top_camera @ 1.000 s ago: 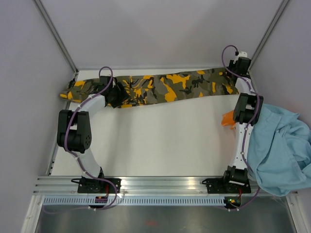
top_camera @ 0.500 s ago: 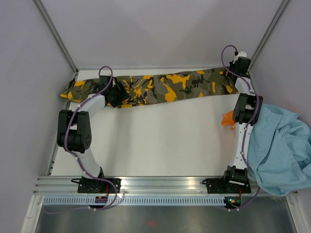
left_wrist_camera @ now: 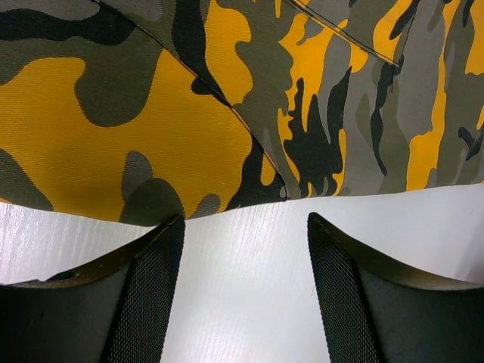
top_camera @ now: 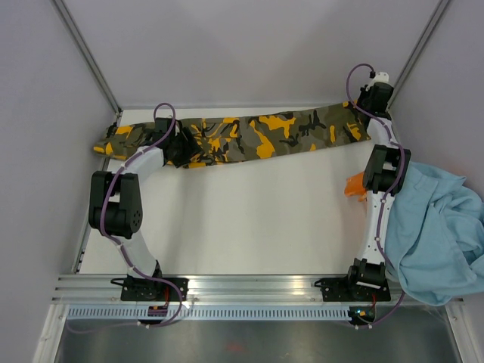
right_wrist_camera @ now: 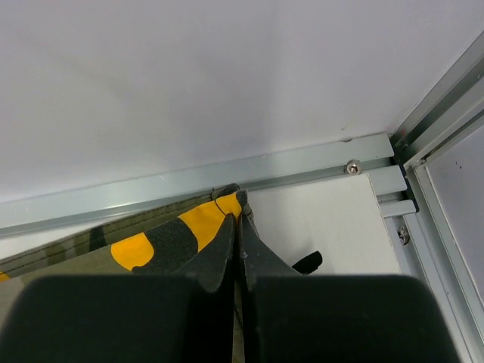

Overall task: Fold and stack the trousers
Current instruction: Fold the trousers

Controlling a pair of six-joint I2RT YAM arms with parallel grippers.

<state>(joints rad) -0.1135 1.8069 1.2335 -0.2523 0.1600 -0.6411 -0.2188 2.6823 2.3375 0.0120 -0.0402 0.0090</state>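
The camouflage trousers lie stretched flat along the table's far edge, from the left corner to the right. My left gripper is open at their near hem toward the left end, with bare white table between the fingers and the camouflage cloth just beyond the tips. At the far right corner my right gripper is shut on the trousers' end corner, which is pinched between the two pads. In the top view that right gripper sits at the trousers' right end.
A plain light-blue garment is heaped at the table's right edge beside the right arm, with an orange garment peeking from under it. An aluminium frame rail and walls close in behind the trousers. White table spreads in front.
My right gripper has shut on the trousers' right end corner and shifted slightly back toward the far wall. The left arm has not moved.
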